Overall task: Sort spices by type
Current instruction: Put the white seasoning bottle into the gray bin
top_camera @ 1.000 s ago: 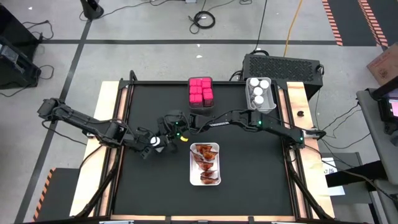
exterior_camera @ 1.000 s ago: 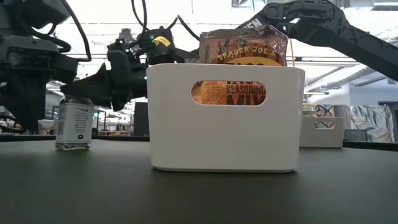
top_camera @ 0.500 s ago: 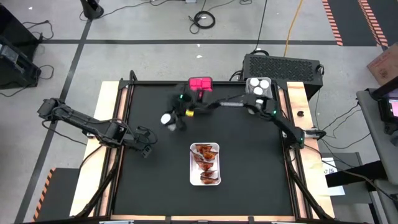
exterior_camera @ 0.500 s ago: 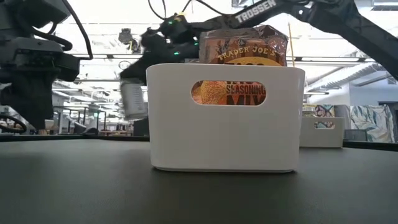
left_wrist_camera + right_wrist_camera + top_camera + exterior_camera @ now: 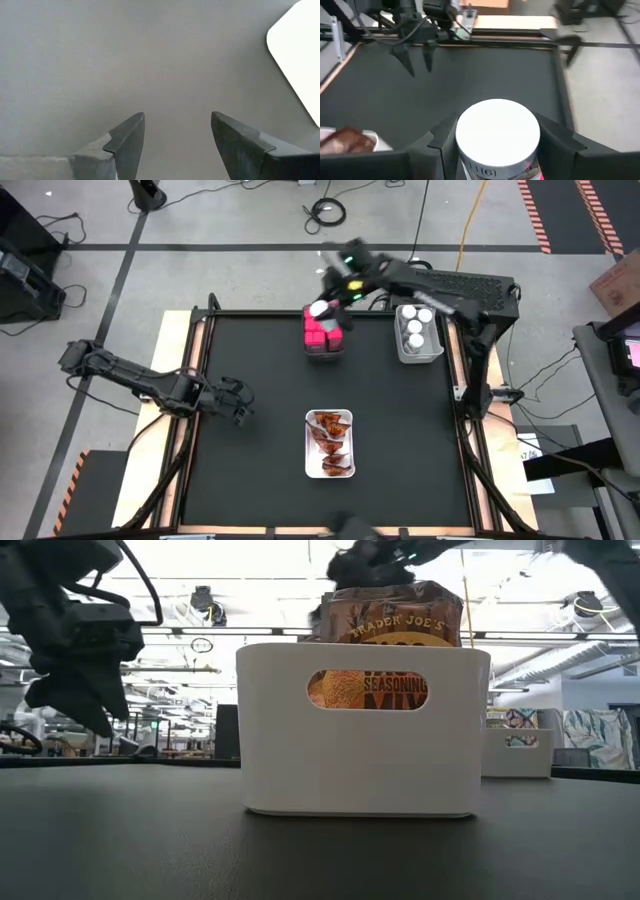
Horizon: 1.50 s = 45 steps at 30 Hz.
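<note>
The right arm is raised over the upper centre of the high view, above the far edge of the table (image 5: 250,480). The right gripper (image 5: 322,308) is clamped on a clear jar (image 5: 497,137) with a white cap, held over the pink boxes (image 5: 322,332). The step in hand appears to be transfer of this jar to its own kind.

Procedure, as judged:
1. Carry the jar across to the grey bin (image 5: 419,356) at the upper right of the frame, where the other jars (image 5: 415,327) stand.
2. Keep the jar upright and clear of the bin wall.
3. Lower into a free spot; part the fingers only once the base is seated.

The left gripper (image 5: 238,400) waits at the left of the table, fingers spread and empty.

View differences:
- High view: shows all three groups, including the red-orange packets (image 5: 330,442) in the white tray (image 5: 308,448) at lower centre.
- Right wrist view: shows the cap seated between both fingers, a grip the high view blurs.
- Low view: the tray blocks the centre; one packet shows through its handle slot.
- Left wrist view: shows the empty gap between the fingers and a corner of the white tray.
</note>
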Available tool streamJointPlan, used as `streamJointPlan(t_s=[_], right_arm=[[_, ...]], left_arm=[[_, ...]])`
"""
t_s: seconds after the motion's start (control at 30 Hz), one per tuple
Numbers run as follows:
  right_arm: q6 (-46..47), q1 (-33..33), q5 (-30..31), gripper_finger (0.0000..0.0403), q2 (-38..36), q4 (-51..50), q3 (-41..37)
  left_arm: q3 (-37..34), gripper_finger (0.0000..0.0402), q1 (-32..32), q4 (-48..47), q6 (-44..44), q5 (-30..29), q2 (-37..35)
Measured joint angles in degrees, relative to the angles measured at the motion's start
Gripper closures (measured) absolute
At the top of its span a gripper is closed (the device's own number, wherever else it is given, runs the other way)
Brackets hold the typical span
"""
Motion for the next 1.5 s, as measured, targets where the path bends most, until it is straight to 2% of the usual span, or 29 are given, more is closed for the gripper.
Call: streamJointPlan(t_s=[0.13, 0.33, 0.43, 0.63, 0.8, 0.87, 1.07, 1.2, 1.5], right_arm=[[-2.0, -5.2, 0.0, 0.0215, -8.9, -1.6, -8.4], [6.8, -14.0, 4.6, 0.0215, -27.5, 10.2, -33.3], [9.9, -15.8, 14.2, 0.0215, -37.4, 10.7, -42.5], [24.1, -16.5, 40.2, 0.0215, -54.6, 12.3, -55.0], [34.4, -15.7, 52.9, 0.0204, -64.3, 15.8, -66.0], [36.5, -15.6, 55.1, 0.0205, -66.8, 18.1, -70.7], [41.4, -15.5, 56.5, 0.0206, -69.7, 23.9, -79.9], [43.4, -15.5, 60.5, 0.0205, -69.8, 27.4, -83.2], [44.4, -15.6, 62.4, 0.0206, -66.5, 30.2, -86.1]], left_arm=[[0.0, 0.0171, 1.5, 1.0, 0.0, 0.0, 0.0], [0.0, 0.0171, 3.5, 1.4, 0.0, 0.0, 0.0], [0.0, 0.0171, 4.7, 1.4, 0.2, -0.1, 0.0], [0.0, 0.0171, 8.4, 1.8, 3.3, -0.3, 0.0], [0.0, 0.0171, 11.8, 3.9, 6.5, -0.7, 0.0], [0.0, 0.0171, 13.1, 4.9, 7.9, -0.7, 0.0], [0.0, 0.0171, 16.2, 5.6, 9.4, 1.2, 0.0], [0.0, 0.0171, 17.0, 5.5, 9.5, 3.3, 0.0], [0.0, 0.0171, 17.0, 5.5, 9.4, 4.4, 0.0]])
